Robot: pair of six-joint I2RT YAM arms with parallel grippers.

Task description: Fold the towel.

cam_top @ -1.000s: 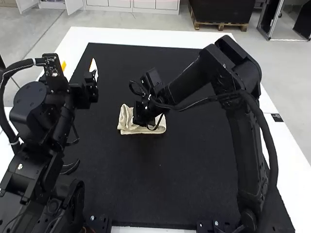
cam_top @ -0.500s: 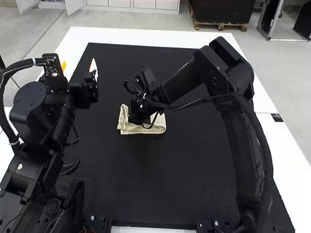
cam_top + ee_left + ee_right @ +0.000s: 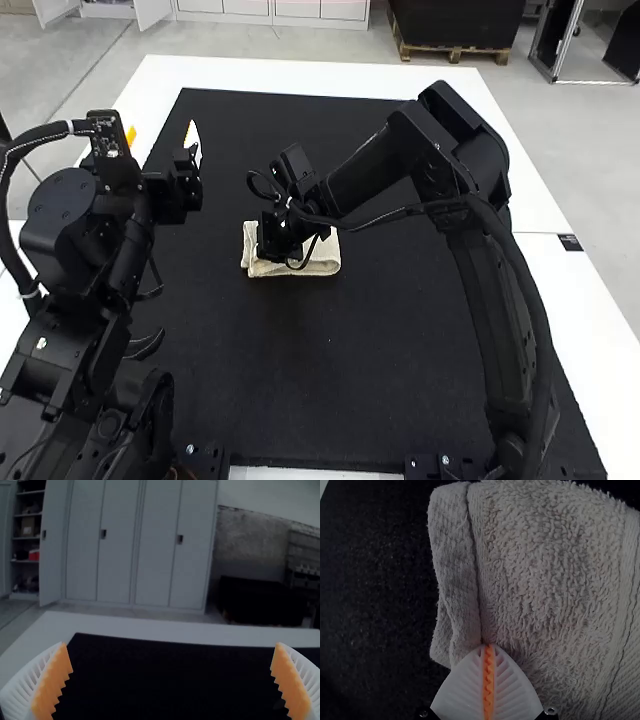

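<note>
1. The right gripper point(image 3: 270, 242) has its fingers point(image 3: 465, 690) pressed together, their tips against the towel point(image 3: 320, 262), where a narrow flap borders the looped pile; whether any cloth is pinched between them, one cannot tell.
2. The left gripper point(image 3: 162, 132), at the upper left of the high view, has its fingers point(image 3: 52, 682) spread wide, with nothing between them.
3. The towel lies left of centre in the high view, folded into a small, pale, oblong bundle, its layers showing at the right end.
4. Beneath it is the black mat point(image 3: 350, 370), which covers the middle of the frame.
5. The white desk point(image 3: 300, 74) borders the mat along the top and right.
</note>
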